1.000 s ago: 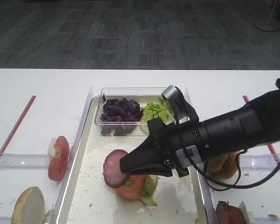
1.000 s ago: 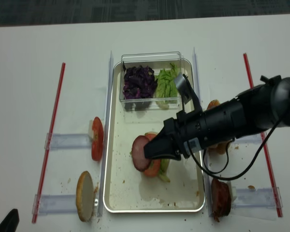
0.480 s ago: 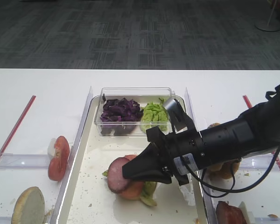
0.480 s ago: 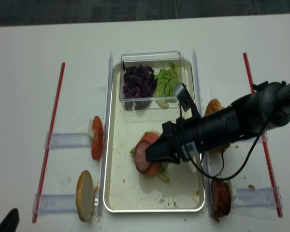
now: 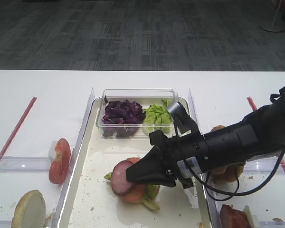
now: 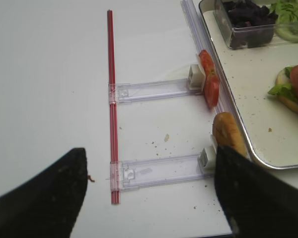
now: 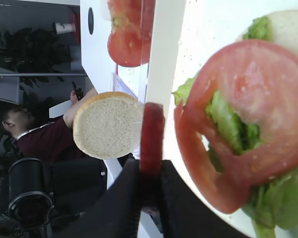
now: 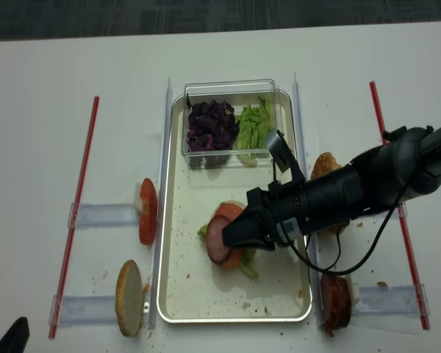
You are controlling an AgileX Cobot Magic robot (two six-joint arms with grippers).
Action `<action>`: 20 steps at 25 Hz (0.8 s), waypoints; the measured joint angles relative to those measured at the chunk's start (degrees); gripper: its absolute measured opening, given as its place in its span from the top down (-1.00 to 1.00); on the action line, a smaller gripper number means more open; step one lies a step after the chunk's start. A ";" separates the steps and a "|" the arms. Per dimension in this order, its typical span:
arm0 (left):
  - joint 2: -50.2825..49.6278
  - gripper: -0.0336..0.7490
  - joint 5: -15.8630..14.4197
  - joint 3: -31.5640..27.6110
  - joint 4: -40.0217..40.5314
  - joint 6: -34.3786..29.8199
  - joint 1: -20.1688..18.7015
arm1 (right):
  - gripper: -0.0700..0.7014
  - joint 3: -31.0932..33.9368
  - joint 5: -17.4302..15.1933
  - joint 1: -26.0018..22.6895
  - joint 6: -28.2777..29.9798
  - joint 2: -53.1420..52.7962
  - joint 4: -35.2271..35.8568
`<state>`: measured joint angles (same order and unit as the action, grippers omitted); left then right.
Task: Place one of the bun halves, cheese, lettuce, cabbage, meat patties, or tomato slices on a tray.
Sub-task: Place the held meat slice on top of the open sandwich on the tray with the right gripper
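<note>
My right gripper [image 5: 131,175] is shut on a pinkish-brown meat patty [image 5: 119,177] low over the tray [image 5: 98,156]. The patty is tilted on edge beside a stack of tomato slice [image 5: 134,192], lettuce and a pale bun half. In the right wrist view the patty [image 7: 152,130] stands edge-on between the jaws, left of the tomato slice [image 7: 248,99] and the lettuce [image 7: 229,124] under it. From above, the patty [image 8: 216,240] overlaps the stack's left side. My left gripper [image 6: 149,166] hangs open over bare table left of the tray [image 6: 248,99].
A clear box at the tray's far end holds cabbage [image 5: 121,113] and lettuce [image 5: 157,115]. Tomato slices [image 5: 59,160] and a bun half [image 5: 28,210] stand in holders left of the tray. Another bun [image 5: 228,168] and a patty [image 5: 233,216] are on the right. Red strips [image 8: 77,213] mark both sides.
My right gripper carried the patty down and a little toward the front, onto the stack's left side. It is still moving.
</note>
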<state>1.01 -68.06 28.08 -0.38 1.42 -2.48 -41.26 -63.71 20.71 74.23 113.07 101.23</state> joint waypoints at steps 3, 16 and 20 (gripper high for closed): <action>0.00 -0.35 0.00 0.00 0.00 0.00 0.00 | 0.48 0.00 -1.29 -1.80 -0.11 0.00 0.00; 0.00 -0.34 0.00 0.00 0.00 0.00 0.00 | 0.48 0.00 -1.53 -5.08 -1.51 0.00 -0.31; 0.00 -0.34 0.00 0.00 0.00 0.00 0.00 | 0.48 0.00 -1.61 -4.57 -1.64 0.00 -0.96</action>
<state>1.01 -68.06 28.08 -0.38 1.42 -2.48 -41.26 -65.32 16.14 72.59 113.07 100.27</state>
